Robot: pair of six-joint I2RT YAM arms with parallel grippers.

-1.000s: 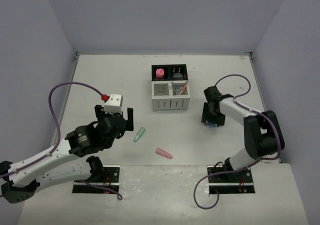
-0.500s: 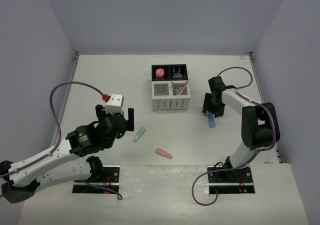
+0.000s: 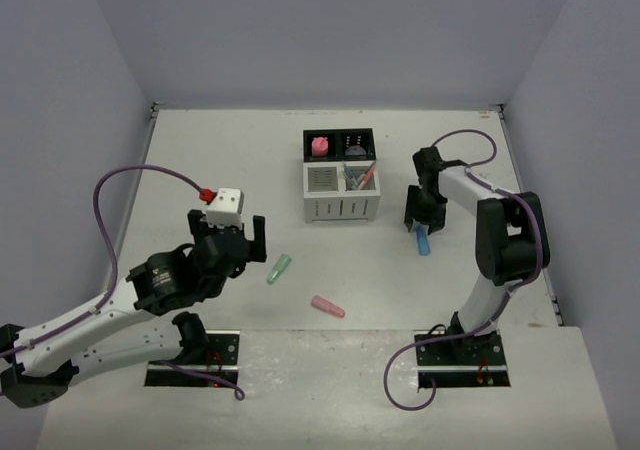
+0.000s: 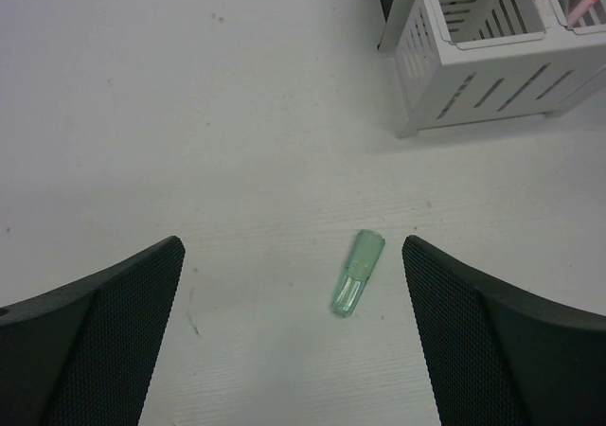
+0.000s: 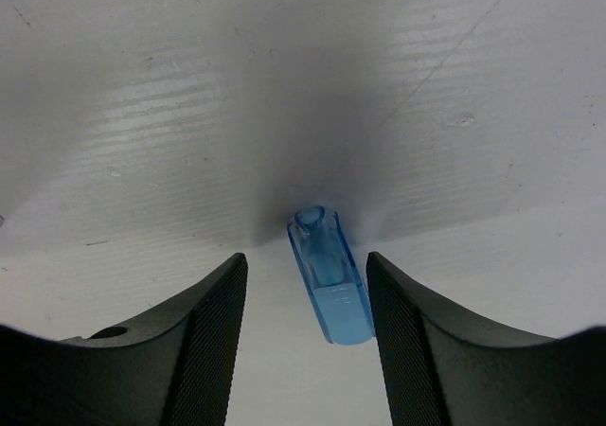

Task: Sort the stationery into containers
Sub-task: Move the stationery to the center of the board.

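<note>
Stationery-sorting cell, seen from above and from both wrists. The blue marker (image 3: 423, 242) lies flat on the white worktop (image 3: 200, 150), to the right of the organizer (image 3: 341, 210) and apart from it. The right gripper (image 3: 420, 220) hangs just above the marker's far end. In the right wrist view the blue marker (image 5: 330, 289) sits between the jaws of the right gripper (image 5: 305, 257). The jaws are parted and not clenched on it: bare worktop shows on the marker's left, while its right edge runs very close to the other jaw.

The green marker (image 3: 279, 268) rests on the worktop below and to the left of the organizer, and the pink marker (image 3: 327, 306) lies nearer the arm bases, well apart from it. The left gripper (image 3: 231, 235) hovers just left of the green marker with its jaws released to full width and nothing in them. In the left wrist view the green marker (image 4: 357, 273) lies between the jaws of the left gripper (image 4: 292, 248), closer to the right-hand one and touching neither. A white slotted corner of the organizer (image 4: 483, 80) stands beyond it.

The organizer stands toward the back of the worktop, its two black bins behind its two white bins. A pink eraser (image 3: 319, 147) sits in the rear left black bin. Thin pens (image 3: 363, 177) lean in the front right white bin.
</note>
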